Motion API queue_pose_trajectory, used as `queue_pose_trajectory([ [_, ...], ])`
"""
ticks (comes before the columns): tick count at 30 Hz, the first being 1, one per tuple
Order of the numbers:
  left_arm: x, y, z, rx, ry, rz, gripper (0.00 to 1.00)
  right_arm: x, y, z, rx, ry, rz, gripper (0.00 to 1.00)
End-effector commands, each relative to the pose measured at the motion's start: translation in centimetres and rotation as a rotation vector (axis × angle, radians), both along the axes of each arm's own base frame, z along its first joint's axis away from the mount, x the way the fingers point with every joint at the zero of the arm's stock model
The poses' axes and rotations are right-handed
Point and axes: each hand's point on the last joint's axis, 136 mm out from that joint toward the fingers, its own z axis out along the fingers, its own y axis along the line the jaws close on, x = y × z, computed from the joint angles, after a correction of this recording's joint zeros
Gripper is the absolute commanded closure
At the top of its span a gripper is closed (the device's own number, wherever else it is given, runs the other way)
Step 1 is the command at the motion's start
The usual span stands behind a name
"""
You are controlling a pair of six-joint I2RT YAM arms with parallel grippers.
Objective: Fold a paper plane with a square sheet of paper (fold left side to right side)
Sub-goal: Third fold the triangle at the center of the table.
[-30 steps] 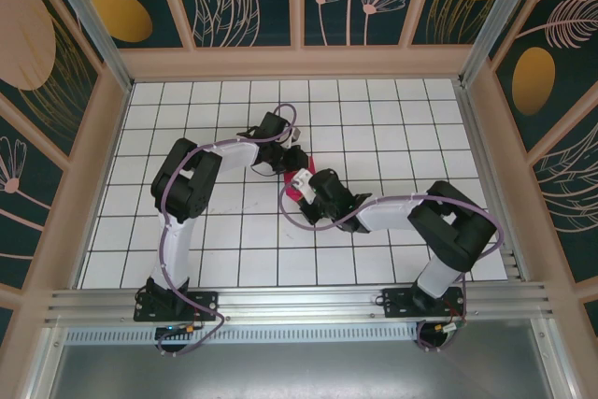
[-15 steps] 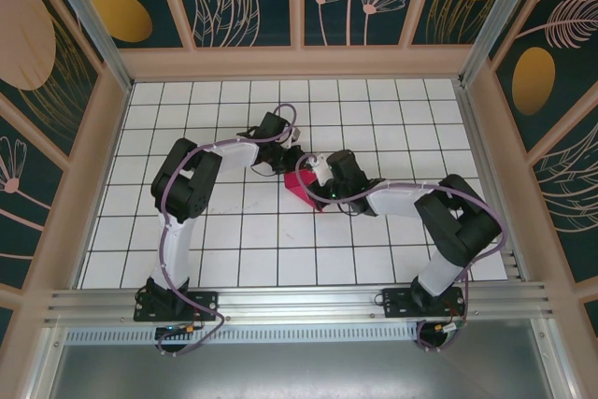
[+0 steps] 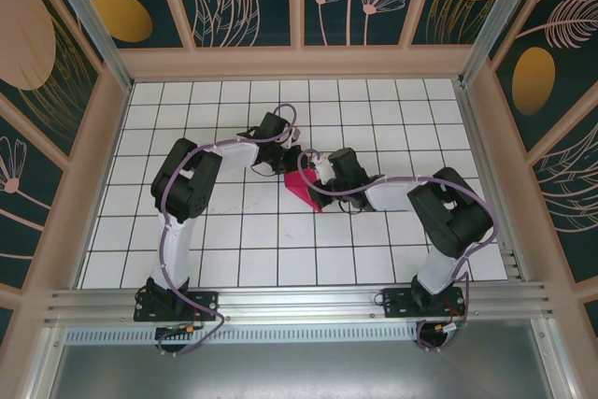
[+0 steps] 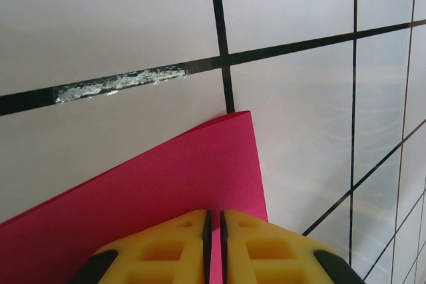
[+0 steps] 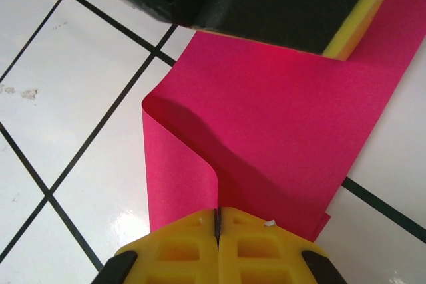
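Right gripper (image 5: 217,221) pinched shut on curled edge of thin magenta-pink square sheet of paper (image 5: 279,118), just ahead of fingertips. Swung rightward since a second ago, exposing more sheet. Left gripper (image 4: 213,231) opposite, narrow, pressing sheet down from above. Fold likely underway, crease not yet flat.

Magenta-pink square sheet of paper (image 5: 266,118) — yellow fingers (image 5: 180,244), white black-gridded table (image 4: 120,18).

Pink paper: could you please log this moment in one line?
thin magenta-pink paper sheet: part-folded | left pincer: nearly shut, holding it down from above | right pincer: shut on its fold
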Motion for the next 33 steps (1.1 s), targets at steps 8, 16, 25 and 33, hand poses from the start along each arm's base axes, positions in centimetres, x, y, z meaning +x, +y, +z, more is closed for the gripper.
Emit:
queue_pose_trajectory([
  [8, -2.1, 0.5, -3.2, 0.063, 0.064, -0.02, 0.84, 0.6, -0.2, -0.7, 0.026, 0.061, -0.022, 1.0],
  [16, -2.2, 0.5, -3.3, 0.064, 0.067, -0.019, 0.84, 1.0, -0.3, -1.2, 0.014, 0.07, -0.037, 1.0],
  [25, -2.2, 0.5, -3.3, 0.062, 0.066, -0.018, 0.84, 1.5, -0.2, -0.8, 0.015, 0.06, -0.045, 1.0],
  [33, -2.3, 0.6, -3.4, 0.059, 0.068, -0.017, 0.84, 1.0, -0.7, -2.0, -0.015, 0.087, -0.05, 1.0],
])
